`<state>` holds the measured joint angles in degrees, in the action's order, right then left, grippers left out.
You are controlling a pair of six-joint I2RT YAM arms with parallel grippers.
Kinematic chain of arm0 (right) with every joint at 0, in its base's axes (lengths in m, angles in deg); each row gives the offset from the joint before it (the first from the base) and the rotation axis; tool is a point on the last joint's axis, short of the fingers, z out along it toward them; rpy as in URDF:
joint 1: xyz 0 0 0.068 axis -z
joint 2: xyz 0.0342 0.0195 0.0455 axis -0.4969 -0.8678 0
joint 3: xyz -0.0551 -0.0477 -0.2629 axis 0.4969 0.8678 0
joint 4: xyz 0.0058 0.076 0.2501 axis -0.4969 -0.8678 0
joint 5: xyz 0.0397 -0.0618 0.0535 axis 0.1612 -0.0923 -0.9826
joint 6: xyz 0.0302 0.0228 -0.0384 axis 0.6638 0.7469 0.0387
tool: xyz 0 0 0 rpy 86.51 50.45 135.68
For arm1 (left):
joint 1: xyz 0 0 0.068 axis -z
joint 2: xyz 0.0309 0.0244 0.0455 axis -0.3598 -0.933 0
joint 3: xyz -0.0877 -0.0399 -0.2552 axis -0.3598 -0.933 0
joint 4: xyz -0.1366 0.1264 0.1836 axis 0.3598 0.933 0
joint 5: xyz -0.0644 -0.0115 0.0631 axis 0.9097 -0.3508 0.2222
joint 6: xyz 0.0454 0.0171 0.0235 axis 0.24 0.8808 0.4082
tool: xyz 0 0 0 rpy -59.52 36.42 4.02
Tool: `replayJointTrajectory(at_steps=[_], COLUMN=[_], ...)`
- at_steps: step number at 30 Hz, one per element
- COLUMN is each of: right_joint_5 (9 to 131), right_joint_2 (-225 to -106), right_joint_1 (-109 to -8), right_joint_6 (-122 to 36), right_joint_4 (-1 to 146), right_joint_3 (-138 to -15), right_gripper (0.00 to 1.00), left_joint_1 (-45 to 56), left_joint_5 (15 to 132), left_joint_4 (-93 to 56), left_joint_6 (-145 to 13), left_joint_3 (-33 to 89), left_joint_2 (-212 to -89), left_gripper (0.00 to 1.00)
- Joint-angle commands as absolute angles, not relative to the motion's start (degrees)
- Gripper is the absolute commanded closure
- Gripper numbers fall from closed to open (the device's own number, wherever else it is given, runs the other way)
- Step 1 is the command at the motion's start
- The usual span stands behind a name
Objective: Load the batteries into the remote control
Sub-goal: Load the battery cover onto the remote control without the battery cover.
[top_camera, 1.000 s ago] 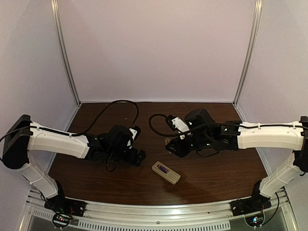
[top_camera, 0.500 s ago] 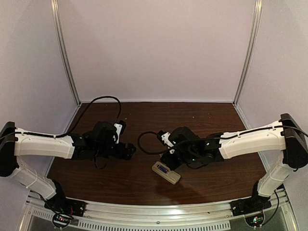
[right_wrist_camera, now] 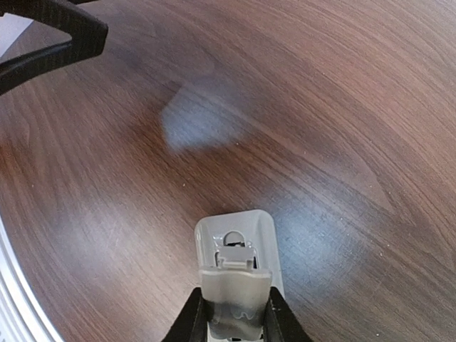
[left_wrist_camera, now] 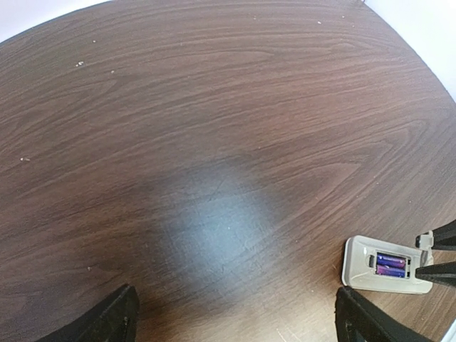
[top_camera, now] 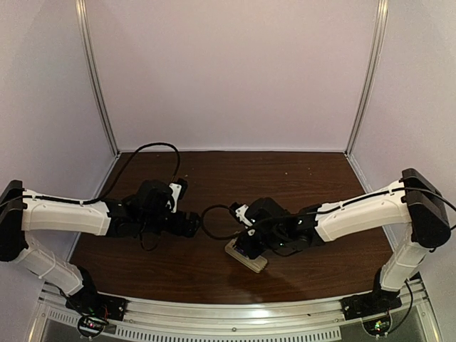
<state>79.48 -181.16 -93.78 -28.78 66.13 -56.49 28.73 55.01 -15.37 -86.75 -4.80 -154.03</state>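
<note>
Right end effector point(right_wrist_camera: 231, 317) grips the grey-white cover point(right_wrist_camera: 234, 285) over the remote control point(right_wrist_camera: 235, 228).
Batteries point(left_wrist_camera: 390, 264) sit in its recess as it lies back-up on the desk point(left_wrist_camera: 214, 107); left end effector point(left_wrist_camera: 235, 320) hangs wide open nearby.

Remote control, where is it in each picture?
Top external: remote control low centre, under the right gripper.
Left wrist: remote control bottom right, batteries showing.
Right wrist: remote control bottom centre.
Shared landmark: the right gripper, holding the grey cover at the remote's end.
</note>
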Motion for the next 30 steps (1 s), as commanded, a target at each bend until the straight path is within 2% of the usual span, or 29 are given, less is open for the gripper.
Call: replayJointTrajectory(at_steps=[1, 30], right_joint_5=[79.9, 80.9], right_joint_2=[-182.2, -184.1], right_joint_1=[-94.4, -94.7], right_joint_6=[-29.5, -33.5], right_joint_4=[67.8, 69.3], right_joint_3=[-54.7, -53.1], right_gripper=[0.89, 0.88], left_joint_1=[28.7, 28.7], left_joint_5=[55.9, 57.0], left_joint_4=[-17.6, -17.8], left_joint_6=[-86.6, -85.9], left_joint_3=[-3.9, -2.5], left_joint_2=[-154.8, -157.0], left_gripper=[0.03, 0.03])
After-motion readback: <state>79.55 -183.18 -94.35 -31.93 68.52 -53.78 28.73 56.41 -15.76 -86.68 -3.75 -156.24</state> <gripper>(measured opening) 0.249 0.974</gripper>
